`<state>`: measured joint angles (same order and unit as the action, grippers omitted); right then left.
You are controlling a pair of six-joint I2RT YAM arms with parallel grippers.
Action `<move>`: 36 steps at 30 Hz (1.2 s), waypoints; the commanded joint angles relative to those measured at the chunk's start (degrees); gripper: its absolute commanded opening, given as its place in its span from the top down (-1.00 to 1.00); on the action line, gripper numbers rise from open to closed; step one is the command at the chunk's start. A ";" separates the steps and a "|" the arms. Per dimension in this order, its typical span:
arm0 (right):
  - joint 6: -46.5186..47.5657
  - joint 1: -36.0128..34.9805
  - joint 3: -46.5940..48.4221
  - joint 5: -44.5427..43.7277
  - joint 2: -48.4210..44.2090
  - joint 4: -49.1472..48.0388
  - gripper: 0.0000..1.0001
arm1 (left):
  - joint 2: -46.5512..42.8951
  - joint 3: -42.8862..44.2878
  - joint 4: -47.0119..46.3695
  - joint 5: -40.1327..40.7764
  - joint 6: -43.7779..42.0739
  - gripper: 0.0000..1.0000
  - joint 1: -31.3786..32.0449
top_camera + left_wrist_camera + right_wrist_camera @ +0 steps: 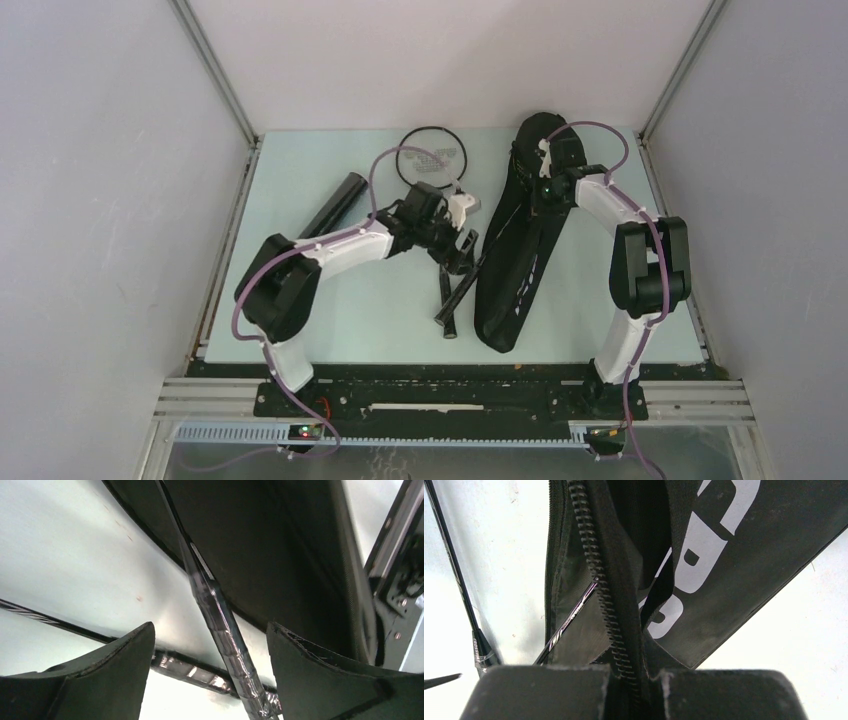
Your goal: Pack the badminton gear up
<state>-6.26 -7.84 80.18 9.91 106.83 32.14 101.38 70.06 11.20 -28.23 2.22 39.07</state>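
The black CROSSWAY bag (pixel 520 255) lies right of centre. My right gripper (pixel 546 190) is shut on its open zipper edge (pixel 616 630) and holds it up; the white lettering (pixel 704 555) shows beyond. One racket's shaft (pixel 571 617) runs into the bag's opening. The other racket's round head (pixel 432 155) lies at the back. My left gripper (pixel 461 252) is open, its jaws either side of a film-wrapped racket handle (pixel 225 630) without touching it. The second handle (pixel 190 667) crosses beneath. The black tube (pixel 335 203) lies at the left. I cannot make out any shuttlecocks.
The pale table (pixel 340 300) is bounded by grey walls left and right and a white back wall. The arm bases sit on a black rail (pixel 450 395) at the near edge. The second racket's thin shaft (pixel 454 580) lies on the table left of the bag.
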 commanded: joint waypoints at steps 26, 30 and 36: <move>2.44 -0.67 -2.57 6.00 -2.50 -3.30 1.00 | 7.12 2.62 -0.72 -9.92 6.38 0.99 5.75; 3.76 -0.79 -3.27 6.36 -2.88 -3.85 1.00 | 7.94 5.18 -0.32 -11.48 9.91 0.99 5.67; 5.47 -1.57 -4.10 8.59 -4.06 -3.44 1.00 | 10.74 9.83 -0.10 -12.14 17.84 0.99 5.58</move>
<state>-3.14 -7.97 76.49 13.82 106.69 29.19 110.85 73.91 14.81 -36.53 14.90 44.14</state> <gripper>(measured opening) 0.027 0.404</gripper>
